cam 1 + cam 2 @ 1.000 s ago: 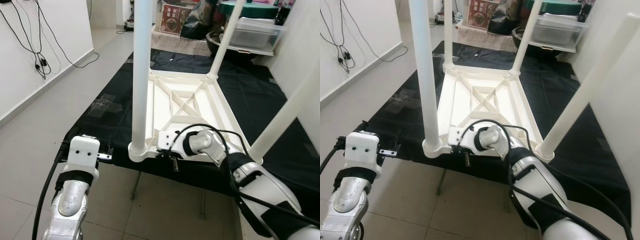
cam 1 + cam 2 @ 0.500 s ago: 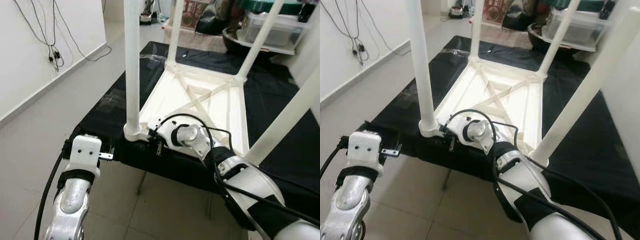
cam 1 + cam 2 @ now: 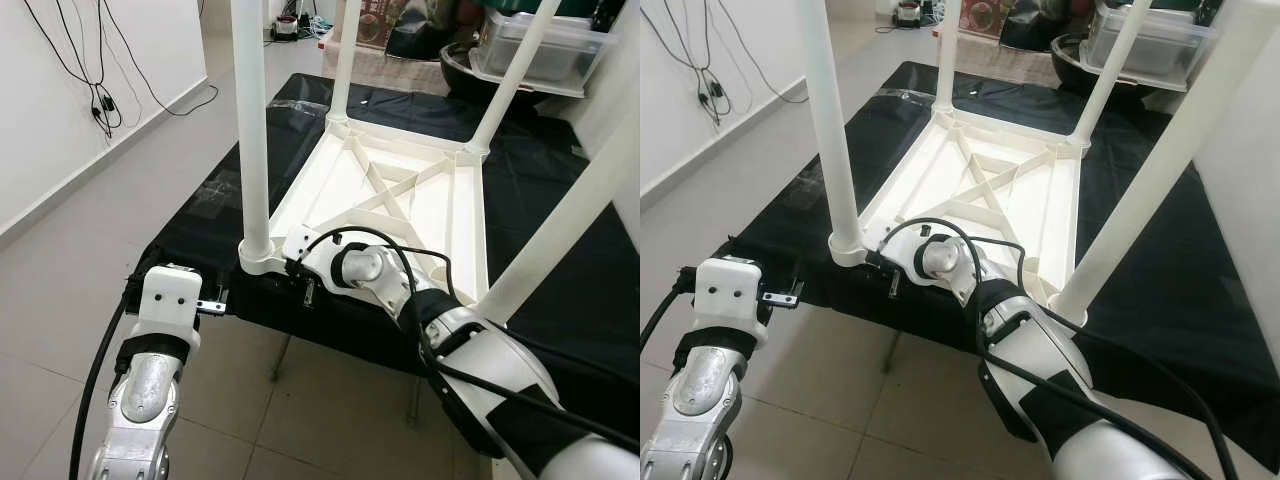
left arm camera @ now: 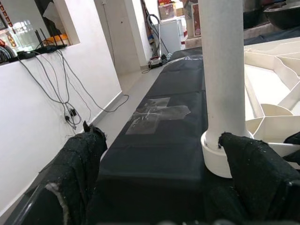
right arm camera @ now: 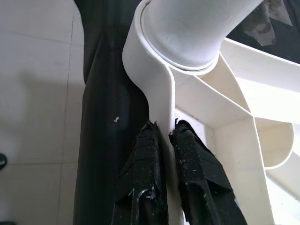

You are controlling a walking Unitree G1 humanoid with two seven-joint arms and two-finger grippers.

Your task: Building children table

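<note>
We see the white children's table (image 3: pixel 400 200) upside down on a black cloth-covered platform (image 3: pixel 540 200), four white legs pointing up. Near-left leg (image 3: pixel 250 130) stands in its corner socket (image 3: pixel 255 262) at the platform's front edge, roughly 10 o'clock from the right wrist. Far legs at 12 and 1 o'clock; near-right leg (image 3: pixel 560 230) slants up at 3 o'clock.

Around it: clear plastic bin (image 3: pixel 535 50) and a dark bowl-like thing at 1 o'clock past the table, a printed box (image 3: pixel 365 25) at 12, cables (image 3: pixel 95 70) hanging on the white wall at 10 o'clock, patch of clear tape (image 3: pixel 215 200) on the cloth left of the tabletop. Tiled floor (image 3: pixel 60 260) below.

Right gripper (image 5: pixel 168 138) sits at the front rim just beside the corner socket; its two black fingers (image 5: pixel 147 168) are pinched together on the thin white rim wall, one each side. Its black cable loops over the tabletop frame.

Left gripper (image 4: pixel 161 164) hovers at the platform's front-left edge, 7 o'clock from the socket, fingers spread wide apart, touching nothing; the near-left leg and socket stand ahead of its right finger.
</note>
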